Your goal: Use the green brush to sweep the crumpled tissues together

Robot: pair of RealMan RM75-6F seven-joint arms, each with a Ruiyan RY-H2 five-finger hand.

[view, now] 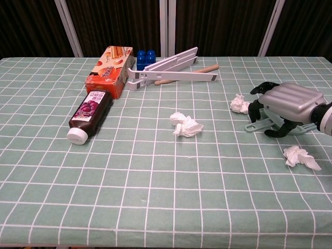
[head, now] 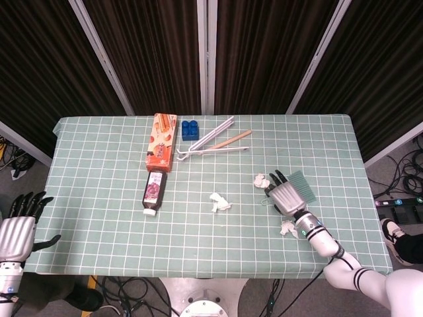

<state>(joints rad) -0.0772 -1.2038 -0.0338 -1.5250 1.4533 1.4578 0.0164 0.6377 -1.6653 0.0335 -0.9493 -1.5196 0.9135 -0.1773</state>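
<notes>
Reaching for the green brush (view: 258, 125), my right hand (view: 284, 106) arches over it, fingers apart, nothing gripped; next, close round its handle.

Dark curtains (head: 158, 53) hang behind the green checked table (head: 99, 198).

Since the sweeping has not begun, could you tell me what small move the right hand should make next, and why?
Probably close the fingers on the brush: the right hand sits over it with fingers curled around but seemingly not clamped, the brush lies flat on the table, and the three tissues lie apart.
</notes>
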